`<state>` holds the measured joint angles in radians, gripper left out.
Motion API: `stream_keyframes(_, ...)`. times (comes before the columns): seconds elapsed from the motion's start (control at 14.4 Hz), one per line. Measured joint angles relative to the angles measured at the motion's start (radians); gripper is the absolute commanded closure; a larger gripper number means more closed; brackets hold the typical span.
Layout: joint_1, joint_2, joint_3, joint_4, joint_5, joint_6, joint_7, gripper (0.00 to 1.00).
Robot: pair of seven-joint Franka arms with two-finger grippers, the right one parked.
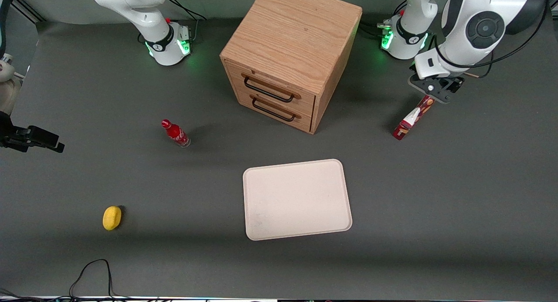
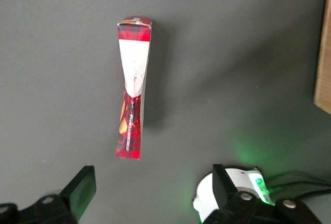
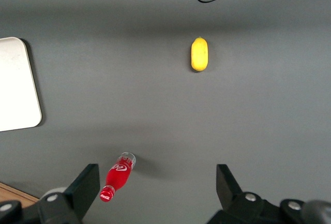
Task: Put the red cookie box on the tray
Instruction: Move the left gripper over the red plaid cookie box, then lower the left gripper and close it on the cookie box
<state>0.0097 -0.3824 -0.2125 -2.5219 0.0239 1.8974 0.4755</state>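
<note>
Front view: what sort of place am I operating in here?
Probably a robot lab tabletop: a grey mat, staged props such as the tray and red cookie box, with the open gripper above that box.

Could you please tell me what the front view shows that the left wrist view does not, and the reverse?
Only the front view shows the tray, the small red bottle, the yellow object and the cabinet's two drawers. Both views show the claw open above the table, holding nothing. Both show the red cookie box lying on the table beneath the claw.
</note>
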Motion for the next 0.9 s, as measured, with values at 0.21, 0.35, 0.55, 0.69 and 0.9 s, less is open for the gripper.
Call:
stream_keyframes(0.21, 0.019, 0.001, 0.000, -0.091, 0.001, 0.205, 0.074, 0.00)
stream_keyframes(0.35, 0.029, 0.013, 0.000, -0.144, 0.003, 0.332, 0.093, 0.00)
stream_keyframes(0.55, 0.031, 0.053, 0.000, -0.228, 0.004, 0.494, 0.099, 0.00)
stream_keyframes(0.69, 0.031, 0.085, 0.000, -0.271, 0.004, 0.574, 0.099, 0.00)
stream_keyframes(0.9, 0.032, 0.132, 0.001, -0.273, 0.004, 0.617, 0.100, 0.01)
